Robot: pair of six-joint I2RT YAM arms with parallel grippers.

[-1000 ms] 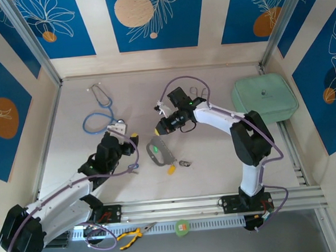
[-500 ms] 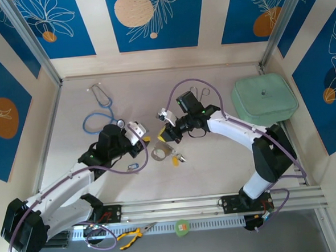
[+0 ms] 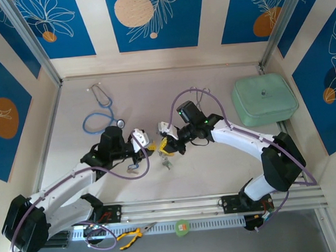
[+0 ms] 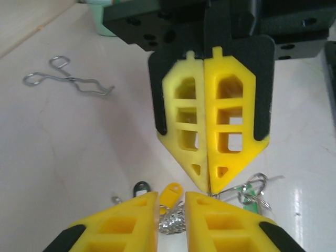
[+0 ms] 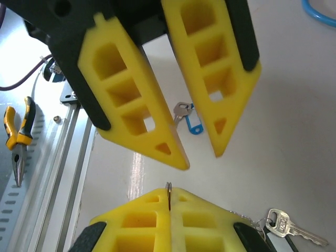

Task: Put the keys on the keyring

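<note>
Fingers (image 4: 126, 223) of left gripper (image 3: 142, 141) stand a narrow gap apart with nothing caught between them. They were wide a second ago, so they are closing but have no grasp yet. Right gripper (image 3: 168, 145) is clenched on keyring (image 5: 168, 187), thin ring edge pinched at its tips. Keyring was flat on table (image 3: 227, 156) at centre, now it's lifted, with tag (image 4: 169, 191), chain (image 4: 170, 224) and green tab (image 4: 253, 192) dangling at 6 o'clock under the right tips. Left gripper has swung in from 9 o'clock and faces the right one tip to tip, very close. Black key (image 5: 283, 227) seems to hang with the chain. Blue key (image 5: 190, 122) lies on table at 7 o'clock of left gripper, untouched. Likely the ring is being presented for a regrip, and the blue key is not threaded yet.
</note>
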